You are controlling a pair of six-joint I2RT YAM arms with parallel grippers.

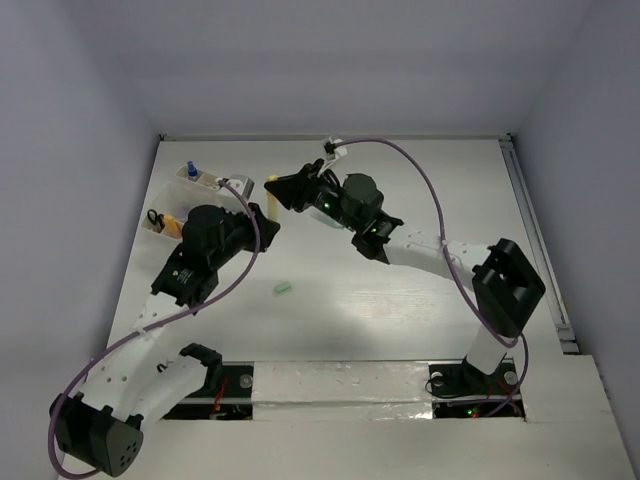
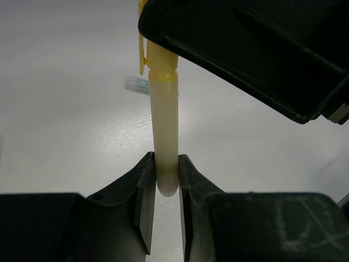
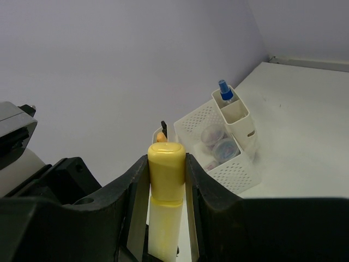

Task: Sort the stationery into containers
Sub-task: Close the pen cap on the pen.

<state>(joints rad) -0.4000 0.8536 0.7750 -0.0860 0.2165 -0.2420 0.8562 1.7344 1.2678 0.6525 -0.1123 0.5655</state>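
A yellow marker (image 1: 269,198) hangs above the table between both grippers. My left gripper (image 2: 165,164) is shut on the pale rear end of the marker's barrel (image 2: 164,125). My right gripper (image 3: 166,159) is shut on the marker's yellow cap (image 3: 166,164); in the top view it (image 1: 283,191) is just above the left one (image 1: 262,220). A green eraser (image 1: 283,288) lies loose on the table. One container (image 3: 229,158) holds round clear jars (image 3: 221,147) and a blue-capped bottle (image 3: 224,90). The other container (image 1: 160,222) holds black scissors and an orange marker.
Both containers stand at the table's far left, near the left wall (image 1: 100,150). The right arm's purple cable (image 1: 420,180) arcs over the back of the table. The eraser (image 2: 136,83) lies below the held marker.
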